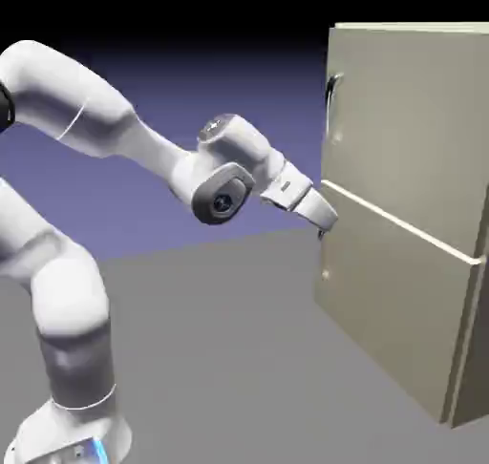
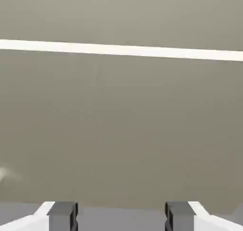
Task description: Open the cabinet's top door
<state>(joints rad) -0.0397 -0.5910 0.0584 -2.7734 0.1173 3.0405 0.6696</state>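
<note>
Two fingers of the tool point(image 1: 325, 225) stand spread and empty at the seam point(image 2: 121, 49) of the cabinet point(image 1: 411, 262), well below the top door point(image 1: 411, 118) handle point(image 1: 331, 94), likely approaching.

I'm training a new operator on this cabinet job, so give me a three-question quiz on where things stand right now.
1. True or false: the claw is closed around the top door's handle.
2. In the exterior view, the claw's tip sits nearest to: A) the handle, B) the pale seam between the panels, C) the cabinet's bottom edge.
3. In the hand view, what shows between the two fingers?

Key:
1. False; the claw sits well below the handle and holds nothing.
2. B.
3. Grey floor past the edge of the flat beige cabinet panel, with the seam across the upper part; the fingers stand apart.
</note>
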